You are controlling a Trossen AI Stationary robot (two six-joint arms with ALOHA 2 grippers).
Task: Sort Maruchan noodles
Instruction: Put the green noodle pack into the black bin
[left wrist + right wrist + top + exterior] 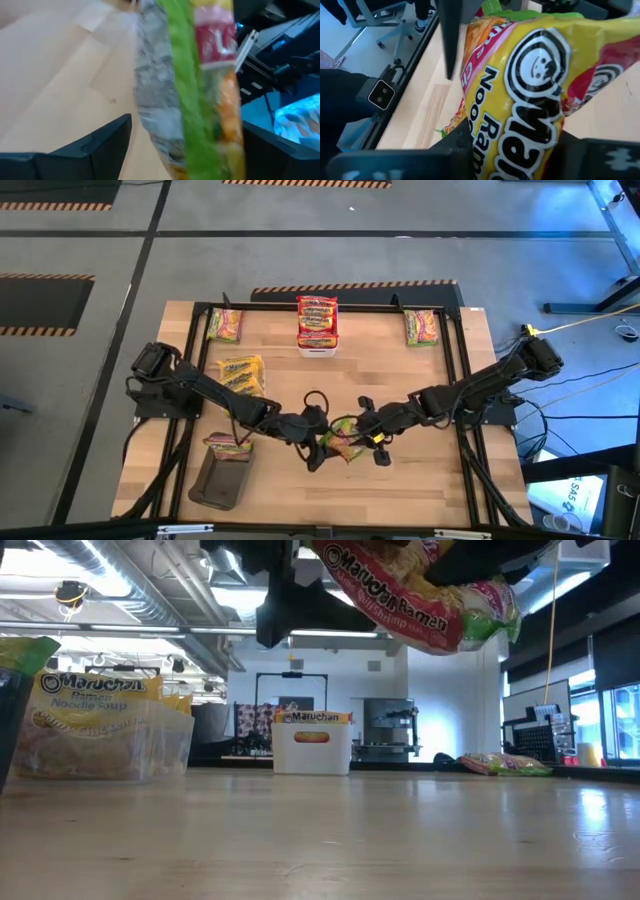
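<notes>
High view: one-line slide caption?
Mid-table handover: right gripper clamps a green-edged Maruchan packet as left gripper stands open beside it.

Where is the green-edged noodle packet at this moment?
In the high view, the green-edged packet hangs above the table's front middle, gripped by the right gripper, beside the open left gripper.

A glossy, crinkly yellow plastic ramen packet with a green edge point(535, 85) contrasts with the smooth, matt pale wood table top point(400, 380), the matt dark plastic tray point(218, 480) and the translucent plastic bin point(100, 745).
</notes>
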